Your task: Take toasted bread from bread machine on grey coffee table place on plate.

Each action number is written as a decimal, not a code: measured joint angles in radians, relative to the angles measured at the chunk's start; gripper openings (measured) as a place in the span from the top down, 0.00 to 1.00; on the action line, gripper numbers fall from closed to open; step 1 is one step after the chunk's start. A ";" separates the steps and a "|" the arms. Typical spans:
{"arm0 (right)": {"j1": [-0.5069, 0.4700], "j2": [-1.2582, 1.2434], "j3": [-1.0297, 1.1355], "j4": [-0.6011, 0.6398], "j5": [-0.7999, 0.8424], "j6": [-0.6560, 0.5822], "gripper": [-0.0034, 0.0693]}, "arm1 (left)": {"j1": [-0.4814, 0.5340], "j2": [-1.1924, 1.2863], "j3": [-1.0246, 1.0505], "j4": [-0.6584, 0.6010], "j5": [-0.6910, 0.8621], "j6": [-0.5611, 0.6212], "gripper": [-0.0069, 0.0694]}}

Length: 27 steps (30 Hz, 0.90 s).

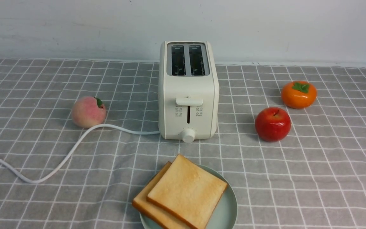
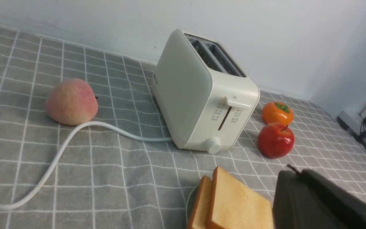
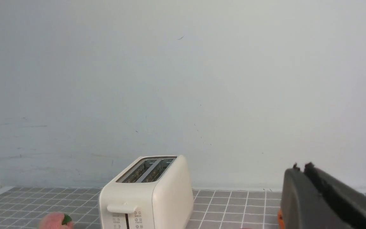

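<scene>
Two slices of toasted bread lie overlapping on the mint-green plate (image 1: 226, 213) at the near middle of the grey coffee table (image 1: 313, 178): the upper slice (image 1: 187, 190) rests on the lower one (image 1: 146, 203). The cream-white bread machine (image 1: 187, 92) stands behind them, and both its slots look empty. In the left wrist view my left gripper (image 2: 295, 170) is shut and empty, raised well above the table. In the right wrist view my right gripper (image 3: 301, 165) is shut and empty, raised, well away from the bread machine (image 3: 151, 194).
A peach (image 1: 88, 111) lies left of the bread machine, with the white cord (image 1: 74, 146) curving past it to the left edge. A red apple (image 1: 272, 123) and an orange persimmon (image 1: 298, 94) sit to the right. A white wall stands behind.
</scene>
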 joint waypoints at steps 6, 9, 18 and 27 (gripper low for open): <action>0.000 0.000 0.005 -0.008 -0.020 -0.001 0.93 | 0.000 0.001 0.001 0.000 -0.006 0.000 0.93; 0.000 0.000 0.006 -0.010 -0.021 -0.001 0.92 | 0.000 0.001 0.001 0.000 -0.006 0.000 0.92; 0.000 0.000 0.011 -0.010 -0.023 -0.001 0.90 | 0.000 0.001 0.001 0.000 -0.006 0.000 0.91; 0.000 0.000 0.011 -0.010 -0.023 -0.001 0.89 | 0.000 0.000 0.012 0.026 -0.009 0.005 0.90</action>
